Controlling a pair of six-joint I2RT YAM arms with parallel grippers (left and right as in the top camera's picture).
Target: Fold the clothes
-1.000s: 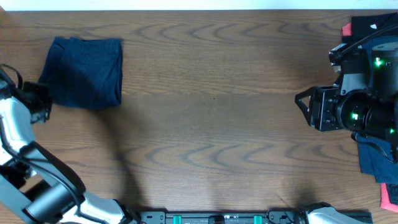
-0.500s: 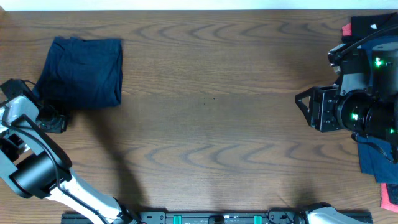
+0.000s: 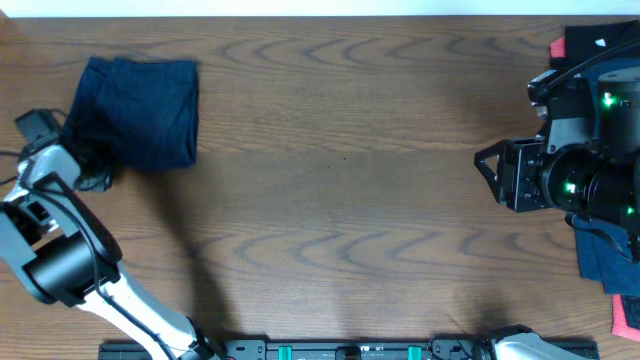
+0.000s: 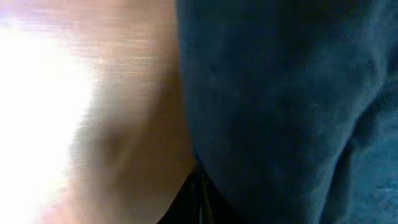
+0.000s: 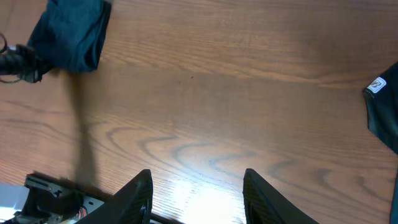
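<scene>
At the left edge of the overhead view, my left fingers [image 3: 92, 178] sit at the lower left corner of the folded navy garment [image 3: 135, 112]. From my left wrist, blurred navy cloth [image 4: 280, 99] fills the right two thirds of the frame, with bare desk [image 4: 124, 93] to its left and only a dark sliver at the bottom edge. These fingers are shut, but I cannot tell whether they have any cloth between them.

My right fingers [image 5: 140, 196] stand wide apart at the bottom of the right wrist view. Only wood grain shows between them, and they hold nothing. In the overhead view they point left from the right side of the frame, over bare desk [image 3: 340, 200] and well apart from the folded garment.

That garment lies flat in the upper left of the overhead frame as a rough rectangle with a rumpled top edge. It also shows in the upper left corner of the right wrist view [image 5: 71, 34], with the left fingers just beside it.

Along the right edge of the overhead frame, partly under my right arm, lie more clothes. A black piece [image 3: 600, 40] is at the top with a red piece [image 3: 556, 47] peeking out beside it, and a navy piece [image 3: 600, 265] lies lower down. More red [image 3: 627, 318] shows in the bottom right corner. In the right wrist view a dark garment [image 5: 382, 118] at the right edge carries a small white label [image 5: 375, 86].
</scene>
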